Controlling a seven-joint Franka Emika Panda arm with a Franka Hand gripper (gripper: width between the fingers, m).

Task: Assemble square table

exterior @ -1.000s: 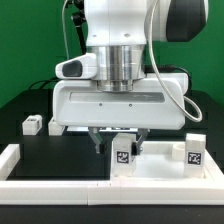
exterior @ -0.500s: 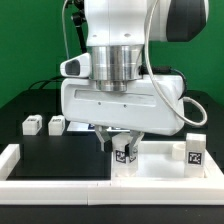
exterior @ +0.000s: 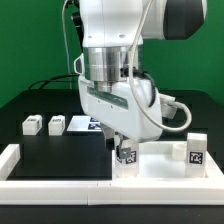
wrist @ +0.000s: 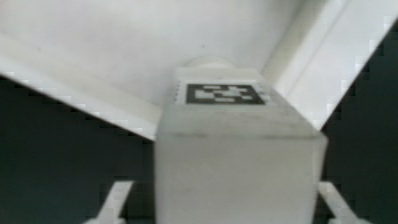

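We log the gripper (exterior: 124,147) with fingers (wrist: 119,204) pinching a leg (wrist: 238,150) at a corner of the square table (exterior: 160,162), likely to screw it in.

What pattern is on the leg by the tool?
Black-and-white checked tag on the leg, best in wrist view.

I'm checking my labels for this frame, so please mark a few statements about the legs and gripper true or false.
1. The gripper straddles a tagged leg. True.
2. Two loose legs sit on the black table at the exterior view's left. True.
3. The right-hand leg lies toppled on the black table. False: it stands upright on the white slab.
4. The marker board hangs in the air. False: it lies flat on the table.
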